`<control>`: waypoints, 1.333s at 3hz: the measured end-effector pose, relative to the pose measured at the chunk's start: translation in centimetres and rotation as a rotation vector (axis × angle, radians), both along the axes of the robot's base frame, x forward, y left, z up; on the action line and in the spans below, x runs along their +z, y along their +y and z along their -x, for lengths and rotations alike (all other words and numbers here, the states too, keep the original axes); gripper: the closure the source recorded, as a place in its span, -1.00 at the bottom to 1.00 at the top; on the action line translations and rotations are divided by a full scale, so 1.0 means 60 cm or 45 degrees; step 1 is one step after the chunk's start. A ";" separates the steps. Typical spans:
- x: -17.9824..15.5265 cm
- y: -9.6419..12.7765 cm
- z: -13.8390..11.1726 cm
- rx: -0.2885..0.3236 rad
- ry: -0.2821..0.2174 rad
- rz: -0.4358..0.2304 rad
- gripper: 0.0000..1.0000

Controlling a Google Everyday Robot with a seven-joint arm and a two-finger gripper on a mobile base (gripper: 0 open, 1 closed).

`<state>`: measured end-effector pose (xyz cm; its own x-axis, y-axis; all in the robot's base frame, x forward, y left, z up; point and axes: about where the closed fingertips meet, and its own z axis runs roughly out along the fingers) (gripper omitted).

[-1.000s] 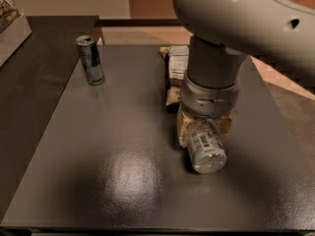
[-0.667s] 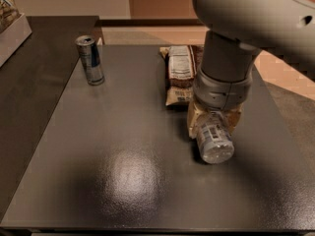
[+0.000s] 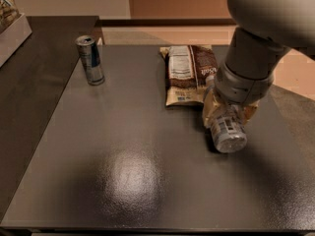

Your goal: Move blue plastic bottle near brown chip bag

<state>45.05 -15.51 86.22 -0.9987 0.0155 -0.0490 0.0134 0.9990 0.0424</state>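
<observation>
The blue plastic bottle point(image 3: 227, 131) lies on its side, its round end facing the camera, just right of the brown chip bag's near corner. The brown chip bag point(image 3: 189, 73) lies flat at the back middle of the dark table point(image 3: 123, 171), with its white nutrition panel facing up. My gripper point(image 3: 229, 113) hangs from the big grey arm and is opening around the bottle, with a tan finger point(image 3: 210, 109) on each side of it. The bottle is low over the table or resting on it; I cannot tell which. The arm hides the bottle's far end.
A slim blue-silver can point(image 3: 90, 60) stands upright at the back left of the table. A white box point(image 3: 12, 36) sits on the adjoining dark surface at the far left. The table's right edge is close to the arm, with floor beyond it.
The arm has carried the bottle to the right and slightly back, off the front of the bag. More of the bag now shows. The can and the bag have not moved.
</observation>
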 end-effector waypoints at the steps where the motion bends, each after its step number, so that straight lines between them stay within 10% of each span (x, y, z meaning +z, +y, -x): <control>1: 0.002 -0.021 -0.011 0.006 -0.042 -0.027 0.20; 4: 0.001 -0.018 -0.014 0.010 -0.055 -0.029 -1.00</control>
